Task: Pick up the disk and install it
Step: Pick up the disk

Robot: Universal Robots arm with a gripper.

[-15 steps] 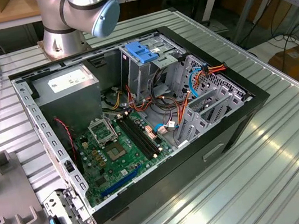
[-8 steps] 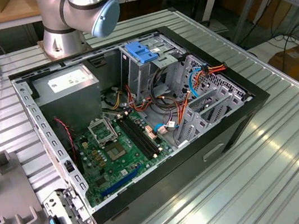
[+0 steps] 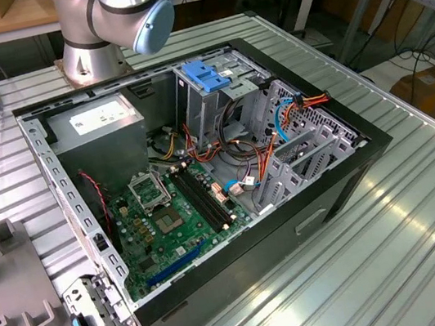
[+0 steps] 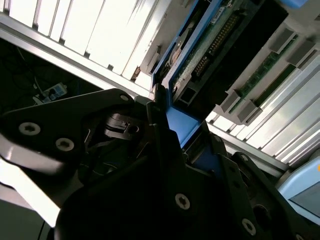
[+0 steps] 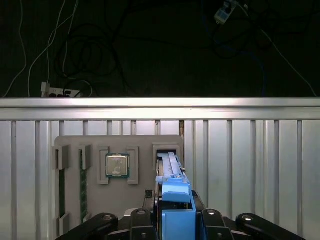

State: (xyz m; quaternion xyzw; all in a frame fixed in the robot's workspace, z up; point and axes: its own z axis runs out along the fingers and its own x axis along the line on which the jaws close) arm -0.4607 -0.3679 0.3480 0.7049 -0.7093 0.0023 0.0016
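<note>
The disk (image 5: 176, 192) stands on edge in a slot of a grey fixture tray (image 5: 140, 142), its blue plastic edging facing the camera in the first wrist view. In the second wrist view the disk (image 4: 205, 50) shows its green circuit-board side and a blue edge. My gripper (image 5: 176, 217) sits over the disk with one dark finger (image 5: 146, 220) on each flank, pressed against the blue edging. Seen in the second wrist view, the gripper (image 4: 182, 130) closes on that same blue edge. The disk still sits in its slot.
The fixture tray also holds a processor chip (image 5: 117, 166) and memory sticks (image 5: 82, 175). An open computer case (image 3: 353, 183) lies on the ribbed metal table (image 3: 429, 245), with a motherboard (image 3: 167, 212), a grey power-supply box (image 3: 99, 120) and a drive cage with a blue handle (image 3: 207, 73).
</note>
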